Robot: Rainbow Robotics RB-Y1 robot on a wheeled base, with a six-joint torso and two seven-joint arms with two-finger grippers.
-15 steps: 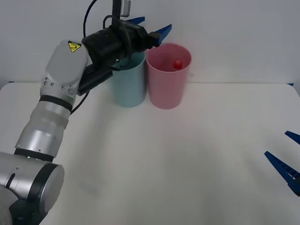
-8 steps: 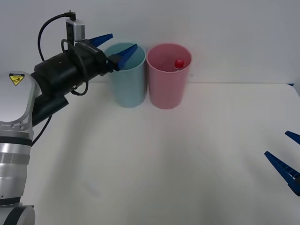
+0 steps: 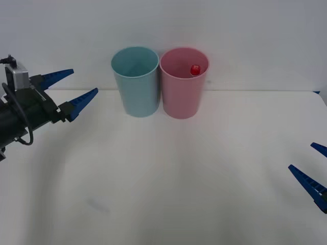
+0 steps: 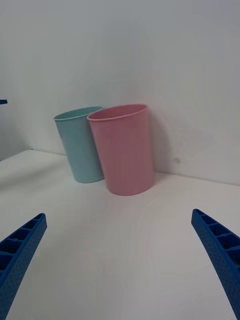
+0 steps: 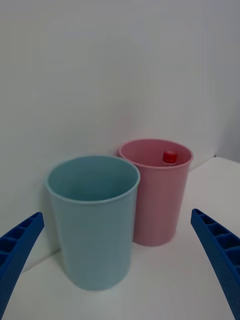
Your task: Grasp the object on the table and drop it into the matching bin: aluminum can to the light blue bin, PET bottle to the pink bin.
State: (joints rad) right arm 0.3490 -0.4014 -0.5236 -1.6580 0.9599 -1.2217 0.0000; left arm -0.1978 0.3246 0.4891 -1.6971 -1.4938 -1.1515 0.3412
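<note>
While both arms hang off the white counter [image 3: 168,178], right end effector [image 3: 312,173] sits nearest, fingers spread; left end effector [image 3: 67,88] spread, left of the light blue bin [image 3: 135,81]. Touching beside it, smooth tapered pink bin [image 3: 184,84] holds PET bottle [image 3: 194,70], red cap showing.

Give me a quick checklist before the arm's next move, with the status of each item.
1. PET bottle in pink bin, red cap visible inside: ok.
2. Light blue bin upright and empty: ok.
3. Left gripper open, holding nothing: ok.
4. Left gripper apart from both bins, out to their left: ok.
5. Right gripper open at the table edge: ok.
6. Another object waiting on the table: none.
</note>
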